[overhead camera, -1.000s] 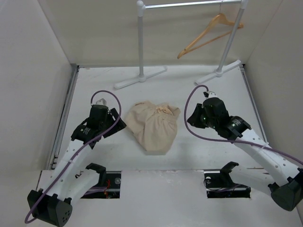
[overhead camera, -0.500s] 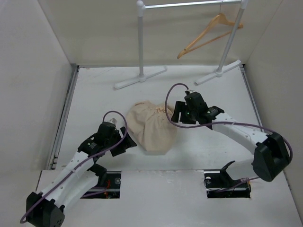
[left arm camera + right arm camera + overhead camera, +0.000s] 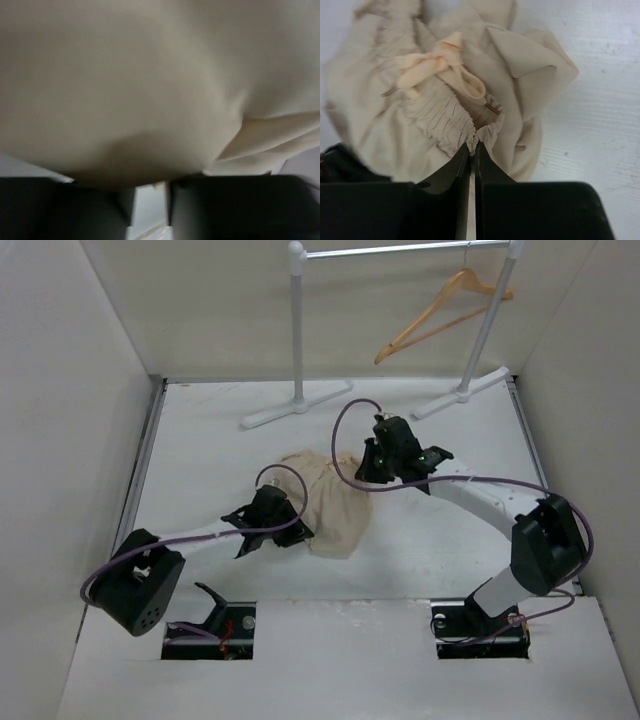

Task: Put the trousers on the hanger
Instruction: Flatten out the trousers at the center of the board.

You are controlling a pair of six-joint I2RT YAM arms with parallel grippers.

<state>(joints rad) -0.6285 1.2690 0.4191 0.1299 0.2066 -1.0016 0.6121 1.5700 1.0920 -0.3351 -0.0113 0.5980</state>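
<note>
Touching near-left side of trousers (image 3: 335,512): left hand (image 3: 292,530), clenched or released cannot be told | trousers bunched mid-worktop (image 3: 200,440) | right hand (image 3: 472,146) clenched on gathered waistband (image 3: 445,117) at far-right side | hanger (image 3: 440,308) hangs on rack (image 3: 297,330) beyond, well apart

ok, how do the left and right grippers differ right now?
The right gripper is shut on the gathered waistband of the trousers; the left gripper is pressed into cloth, its grip unclear. Right sits at their far-right edge, left at their near-left edge. Both touch the trousers.
</note>
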